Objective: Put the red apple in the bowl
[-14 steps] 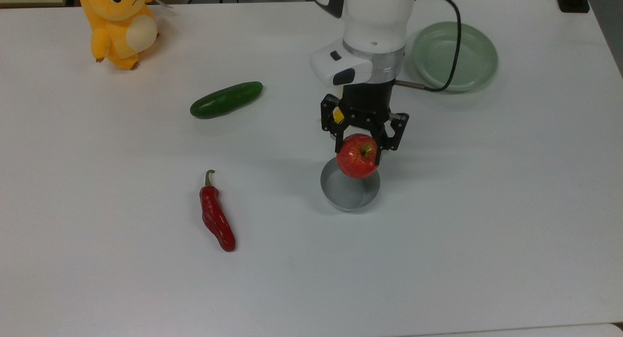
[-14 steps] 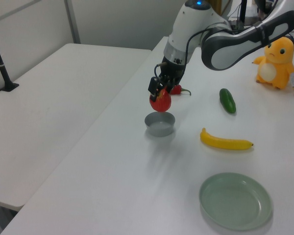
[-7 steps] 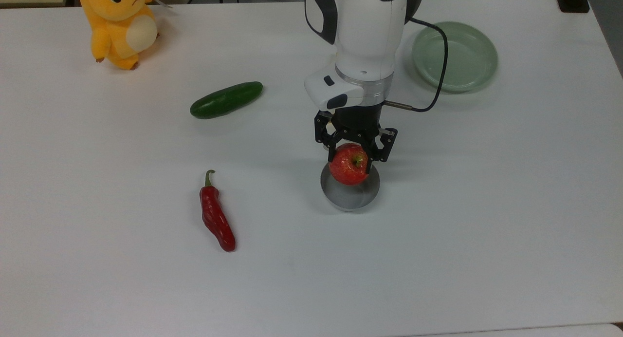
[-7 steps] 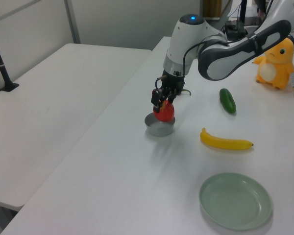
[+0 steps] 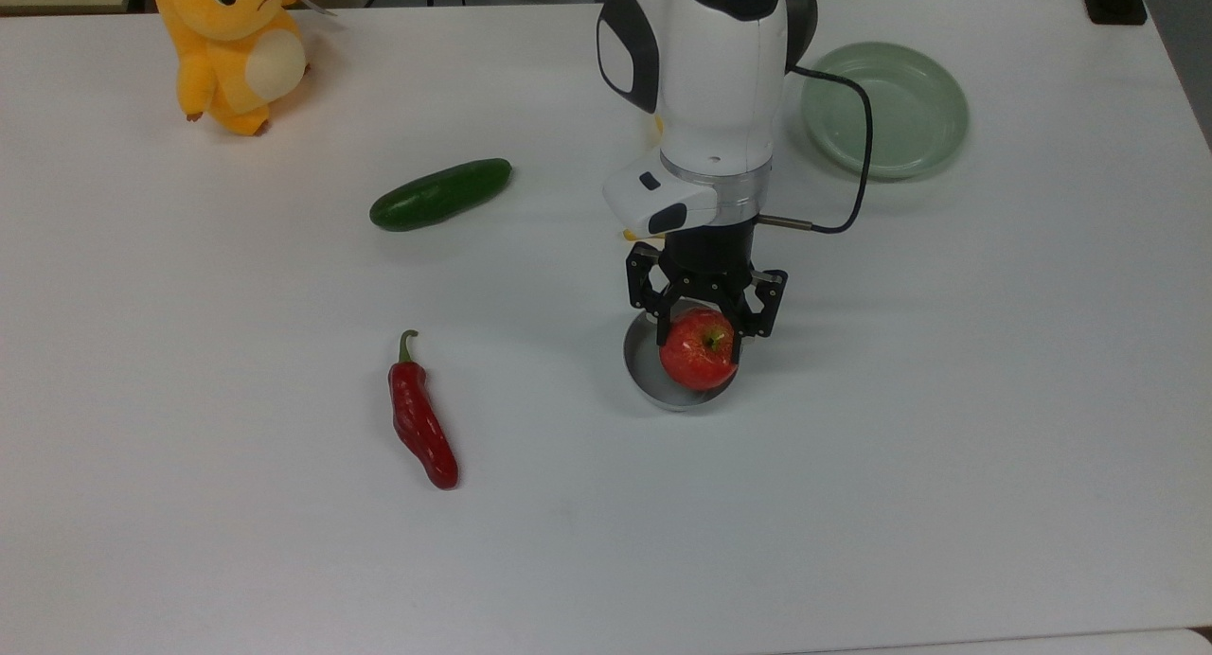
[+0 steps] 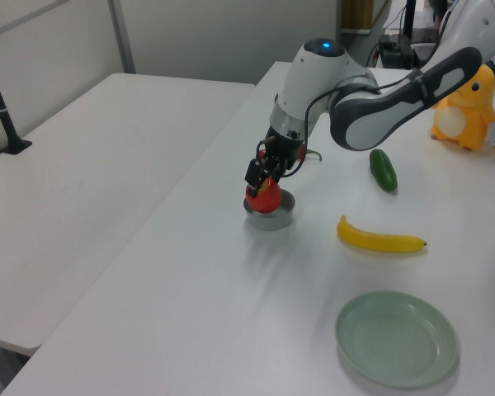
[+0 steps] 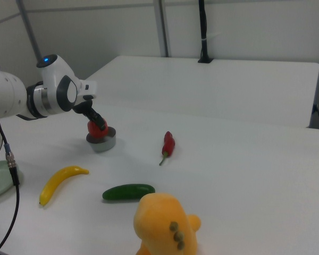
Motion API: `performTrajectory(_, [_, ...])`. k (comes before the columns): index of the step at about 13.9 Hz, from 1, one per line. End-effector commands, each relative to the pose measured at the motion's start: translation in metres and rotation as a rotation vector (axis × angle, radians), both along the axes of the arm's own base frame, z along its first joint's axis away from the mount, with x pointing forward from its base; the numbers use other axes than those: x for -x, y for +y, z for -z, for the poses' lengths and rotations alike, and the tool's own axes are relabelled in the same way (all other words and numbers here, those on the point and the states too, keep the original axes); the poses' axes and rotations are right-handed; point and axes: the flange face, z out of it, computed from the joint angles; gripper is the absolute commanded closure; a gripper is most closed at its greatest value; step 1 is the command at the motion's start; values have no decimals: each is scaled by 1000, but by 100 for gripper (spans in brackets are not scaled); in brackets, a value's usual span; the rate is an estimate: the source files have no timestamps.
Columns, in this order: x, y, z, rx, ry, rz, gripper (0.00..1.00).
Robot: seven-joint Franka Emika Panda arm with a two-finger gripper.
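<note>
The red apple (image 5: 699, 349) (image 6: 263, 197) (image 7: 98, 129) is held in the mouth of the small grey bowl (image 5: 647, 371) (image 6: 277, 220) (image 7: 105, 143), stem dimple up, toward the rim on the top view's right. My gripper (image 5: 705, 327) (image 6: 261, 176) (image 7: 93, 121) reaches down from above with its black fingers (image 5: 655, 314) on either side of the apple, shut on it. The apple hides much of the bowl's floor.
A red chili pepper (image 5: 420, 419) lies to the top view's left of the bowl, a green cucumber (image 5: 440, 194) behind it. A yellow plush toy (image 5: 233, 44) stands at the back left, a pale green plate (image 5: 884, 109) at the back right. A banana (image 6: 379, 238) lies between bowl and plate.
The gripper has come down with the apple, from just above the bowl's far rim into the bowl's mouth, shifting slightly toward the bowl's near side.
</note>
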Motion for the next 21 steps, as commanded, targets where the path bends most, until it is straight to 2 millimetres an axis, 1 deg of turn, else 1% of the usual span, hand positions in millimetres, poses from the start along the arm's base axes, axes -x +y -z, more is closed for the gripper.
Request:
performTrajectory(1, [-2, 4, 5, -2, -37, -31, 65])
performTrajectory(2, [-2, 4, 6, -2, -35, -31, 48])
performTrajectory(3, [-1, 4, 8, 1, -31, -33, 22])
performTrajectory(4, [-1, 4, 9, 2, -29, -33, 6])
performTrajectory(5, [-1, 2, 7, 4, -29, -32, 1])
performTrajectory(8, [-1, 1, 8, 12, -24, -42, 0])
performTrajectory(11, [-1, -2, 1, 19, -29, -49, 0])
performTrajectory(13, [2, -11, -11, 66, 15, -68, 0])
performTrajectory(14, [6, -13, -19, 86, 38, -84, 0])
performTrajectory(15, [12, -16, -35, 122, 70, -113, 0])
performTrajectory(16, [21, -20, -57, 151, 95, -137, 0])
performTrajectory(18, [38, -25, -85, 204, 158, -163, 0])
performTrajectory(19, [51, -29, -103, 217, 195, -181, 0])
performTrajectory(20, [66, -32, -122, 191, 236, -211, 0])
performTrajectory(21, [77, -33, -134, 180, 263, -246, 0])
